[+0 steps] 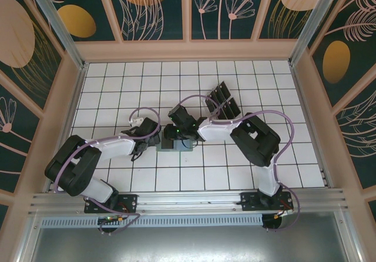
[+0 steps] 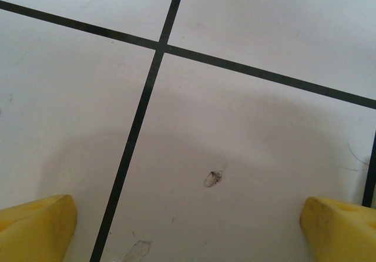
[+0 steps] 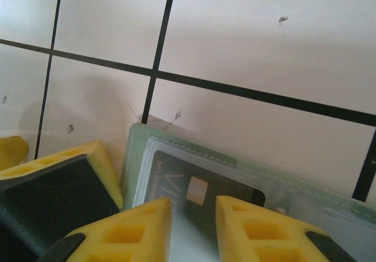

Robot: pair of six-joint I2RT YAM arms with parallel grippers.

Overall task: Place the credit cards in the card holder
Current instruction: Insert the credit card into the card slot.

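A card [image 3: 228, 187] sits partly in the card holder [image 3: 133, 162] and needs a gentle push next. I cannot tell if the right gripper [image 3: 192, 229] holds it; the left gripper [image 2: 188, 218] gapes empty.

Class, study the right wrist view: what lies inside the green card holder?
Inside the card holder, behind its clear pocket, lies a dark credit card with a pale chip. The right gripper covers the card's near end, so any cards beneath cannot be seen.

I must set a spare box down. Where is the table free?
Free: tile rows along the back wall, and the near right corner beside the right arm. Crowded: the middle, where the left gripper and right gripper meet at the green case, black cards behind.
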